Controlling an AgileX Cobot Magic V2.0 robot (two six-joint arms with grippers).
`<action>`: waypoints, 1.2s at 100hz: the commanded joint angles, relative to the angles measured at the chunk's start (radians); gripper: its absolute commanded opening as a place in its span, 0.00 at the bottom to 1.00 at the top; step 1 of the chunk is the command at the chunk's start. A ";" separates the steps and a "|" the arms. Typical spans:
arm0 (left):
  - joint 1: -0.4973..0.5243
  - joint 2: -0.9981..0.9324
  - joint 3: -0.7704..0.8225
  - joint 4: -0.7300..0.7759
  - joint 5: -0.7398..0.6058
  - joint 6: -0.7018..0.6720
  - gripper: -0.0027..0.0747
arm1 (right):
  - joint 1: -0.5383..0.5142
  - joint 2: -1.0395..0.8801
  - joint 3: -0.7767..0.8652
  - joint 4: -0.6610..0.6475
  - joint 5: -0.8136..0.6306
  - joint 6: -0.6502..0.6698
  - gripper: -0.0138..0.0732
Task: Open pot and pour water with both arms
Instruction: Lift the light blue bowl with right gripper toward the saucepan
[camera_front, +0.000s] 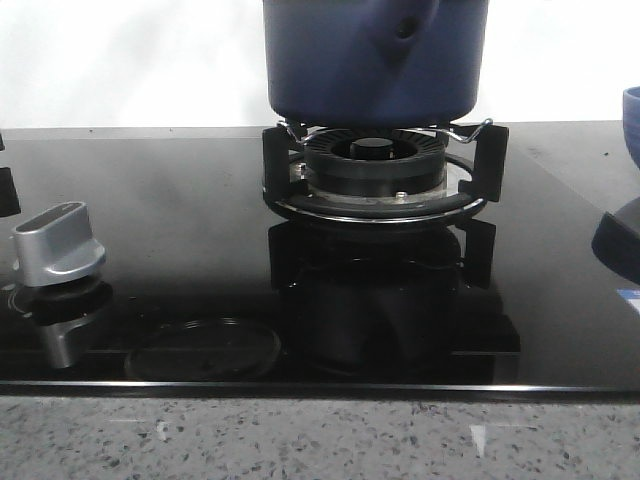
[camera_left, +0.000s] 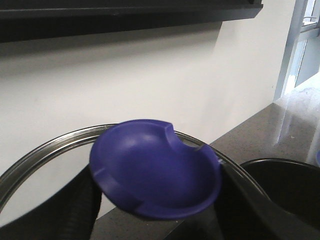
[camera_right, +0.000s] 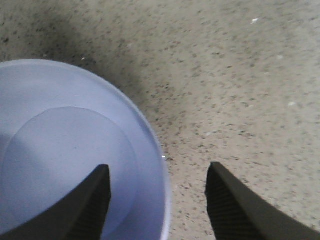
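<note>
The dark blue pot (camera_front: 375, 60) stands on the gas burner (camera_front: 375, 165), its stubby handle with a hole facing me; its top is cut off by the front view. In the left wrist view my left gripper (camera_left: 159, 210) is shut on the blue knob (camera_left: 155, 167) of a glass lid with a metal rim (camera_left: 45, 145), held up in front of the wall. My right gripper (camera_right: 157, 172) is open over the rim of a light blue bowl (camera_right: 60, 150), one finger above its inside and the other above the counter. Neither gripper shows in the front view.
A silver stove knob (camera_front: 58, 245) sits at the cooktop's left. The light blue bowl (camera_front: 632, 120) shows at the right edge. A dark round opening (camera_left: 285, 185) lies beside the held lid. Speckled stone counter (camera_front: 320, 435) borders the black glass cooktop (camera_front: 180, 220).
</note>
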 joint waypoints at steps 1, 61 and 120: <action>0.005 -0.057 -0.035 -0.087 0.024 -0.009 0.43 | -0.007 -0.005 -0.035 0.007 -0.044 -0.018 0.60; 0.005 -0.057 -0.035 -0.087 0.024 -0.009 0.43 | -0.007 0.053 -0.029 0.013 -0.053 -0.025 0.07; 0.005 -0.057 -0.035 -0.087 0.024 -0.009 0.43 | -0.005 0.025 -0.279 0.051 0.180 -0.027 0.09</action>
